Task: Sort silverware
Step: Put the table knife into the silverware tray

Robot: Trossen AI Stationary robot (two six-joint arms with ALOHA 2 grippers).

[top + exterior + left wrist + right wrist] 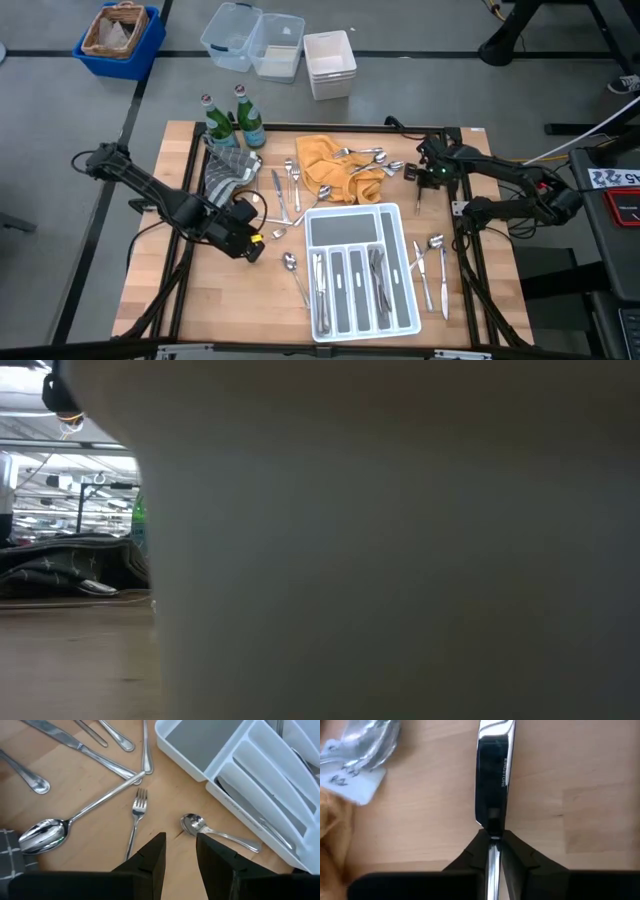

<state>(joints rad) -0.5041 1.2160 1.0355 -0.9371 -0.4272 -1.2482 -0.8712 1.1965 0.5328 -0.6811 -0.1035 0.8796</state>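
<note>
— Silverware where?
— Scattered on the worktop around the white tray, beside two green bottles. Right gripper clamps a knife; left gripper — fingers apart, above a spoon.

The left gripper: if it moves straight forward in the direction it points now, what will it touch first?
Probably the small spoon, whose bowl lies just ahead of the left gripper. The fork lies slightly to one side, the white tray farther on. Height is unclear.
</note>
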